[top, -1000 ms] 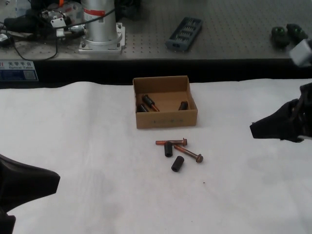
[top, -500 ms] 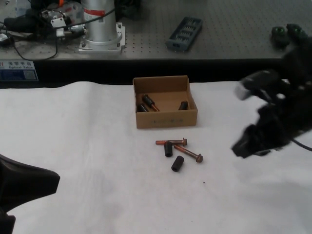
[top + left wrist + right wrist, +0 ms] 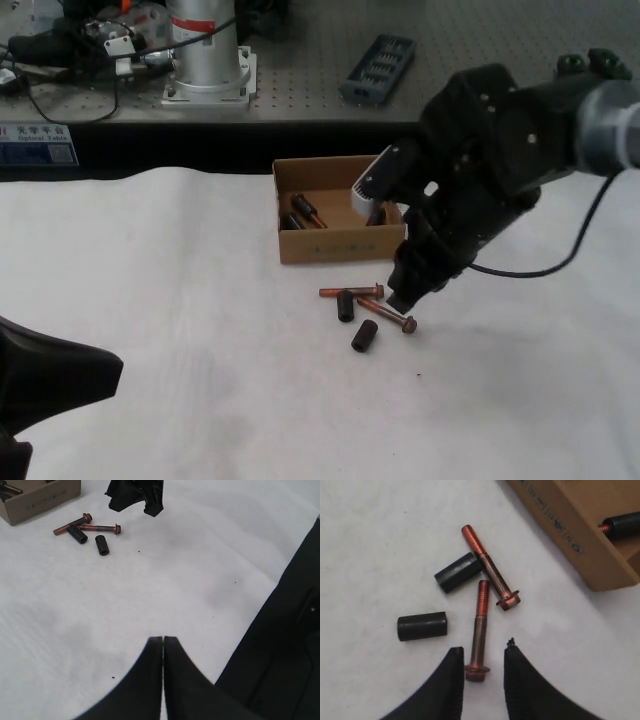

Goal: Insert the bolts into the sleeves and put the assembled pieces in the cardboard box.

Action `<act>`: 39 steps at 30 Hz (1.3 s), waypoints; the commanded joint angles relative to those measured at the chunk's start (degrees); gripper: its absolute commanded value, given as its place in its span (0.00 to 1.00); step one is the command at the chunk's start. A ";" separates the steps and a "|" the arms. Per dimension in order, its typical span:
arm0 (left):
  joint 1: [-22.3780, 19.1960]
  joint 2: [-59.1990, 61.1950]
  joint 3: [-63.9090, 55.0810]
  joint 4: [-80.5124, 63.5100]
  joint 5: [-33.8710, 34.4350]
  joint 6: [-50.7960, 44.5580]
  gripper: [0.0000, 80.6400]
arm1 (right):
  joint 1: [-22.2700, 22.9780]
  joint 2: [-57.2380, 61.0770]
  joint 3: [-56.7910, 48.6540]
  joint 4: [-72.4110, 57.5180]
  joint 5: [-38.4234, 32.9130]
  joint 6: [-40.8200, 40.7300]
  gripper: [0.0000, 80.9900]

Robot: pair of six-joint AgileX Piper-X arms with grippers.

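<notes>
Two bolts and two sleeves are lying loose on the white cloth (image 3: 200,300) covering the worktop, and I am holding the right tool (image 3: 482,652) low over them with its fingers set narrowly apart and gripping nothing. Between those fingertips the flanged head of the near bolt (image 3: 479,630) is showing, its threaded shank pointing away from the tool; I cannot tell whether the fingers are touching it. Just past that bolt's tip the far bolt (image 3: 487,567) is lying at an angle. The far sleeve (image 3: 457,572) is resting against this bolt, and the near sleeve (image 3: 421,626) is lying beside the tool, on the side toward the left arm. Farther ahead of the right tool the cardboard box (image 3: 560,530) is sitting, with assembled pieces (image 3: 305,210) lying inside it. I am keeping the left tool (image 3: 163,640) well apart from all of this, high over bare cloth, its fingers pressed together and holding nothing, with the loose parts and the right tool lying far ahead of it.
</notes>
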 commanded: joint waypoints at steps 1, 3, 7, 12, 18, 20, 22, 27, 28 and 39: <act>-0.16 0.10 -0.15 -0.37 0.05 -0.49 0.01 | 0.06 2.64 -3.21 0.04 0.02 -0.80 0.27; -0.16 0.10 -0.15 -0.37 0.05 -0.45 0.01 | 0.24 3.67 -3.65 0.04 -0.15 -0.80 0.27; -0.16 0.34 -0.15 -0.37 0.05 -0.47 0.01 | 0.24 4.62 -3.63 1.26 -0.59 -0.80 0.27; -0.16 1.03 0.23 -0.97 0.05 -0.47 0.01 | 0.56 5.54 -3.63 1.62 -2.12 -0.80 0.27; -0.16 3.21 0.31 -1.33 0.05 -0.47 0.01 | 0.70 6.68 -3.63 0.94 -2.10 -0.80 0.27; -0.16 3.98 0.31 -1.53 0.05 -0.47 0.01 | 0.70 6.75 -3.63 0.96 -2.10 -0.80 0.27; -0.16 4.67 0.31 -1.98 0.05 -0.47 0.01 | 0.70 6.89 -3.63 0.96 -2.36 -0.80 0.27; -0.16 6.13 0.31 -3.80 0.05 -0.47 0.01 | 0.76 8.34 -3.63 0.96 -2.35 -0.80 0.27; -0.16 6.28 0.31 -3.86 0.05 -0.47 0.01 | 0.76 8.72 -3.63 0.96 -2.35 -0.80 0.27; -0.16 6.27 0.31 -3.84 0.05 -0.67 0.01 | 0.76 10.70 -3.63 0.40 -2.35 -0.80 0.27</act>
